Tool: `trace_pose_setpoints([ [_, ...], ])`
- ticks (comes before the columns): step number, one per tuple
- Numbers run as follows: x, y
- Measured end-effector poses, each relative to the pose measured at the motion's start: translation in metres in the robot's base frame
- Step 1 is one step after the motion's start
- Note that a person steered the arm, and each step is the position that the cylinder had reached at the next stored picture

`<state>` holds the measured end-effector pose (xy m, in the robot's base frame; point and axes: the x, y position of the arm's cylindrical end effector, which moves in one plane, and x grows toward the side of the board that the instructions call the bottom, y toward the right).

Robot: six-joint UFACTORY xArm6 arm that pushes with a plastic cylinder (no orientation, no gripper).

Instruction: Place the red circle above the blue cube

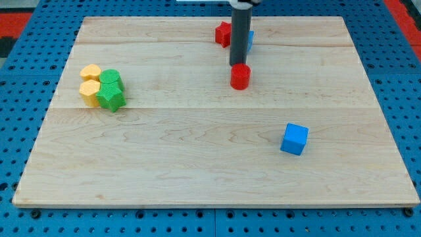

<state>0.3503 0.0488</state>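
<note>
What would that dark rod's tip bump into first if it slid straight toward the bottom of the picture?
My tip sits just above the red circle, apparently touching it, so it would likely meet that first; exact contact is hard to judge.

Table top: pale wooden board (197, 164) of joined planks, grain running side to side.
Surround: blue perforated metal base (26, 26) showing at 9, 3 and 6 o'clock.
Corners: red patches (401, 10) at 10 and 2 o'clock.
Light: even, soft shadows.

Circle (240, 77) upper-left of cube (294, 139)
</note>
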Motion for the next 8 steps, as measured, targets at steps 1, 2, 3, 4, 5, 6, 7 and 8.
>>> trace_pose_setpoints([
  [1, 0.03, 0.0],
  [2, 0.032, -0.012],
  [3, 0.055, -0.013],
  [4, 0.062, -0.01],
  [5, 0.075, -0.013],
  [6, 0.08, -0.013],
  [7, 0.097, -0.039],
  [8, 0.105, -0.036],
])
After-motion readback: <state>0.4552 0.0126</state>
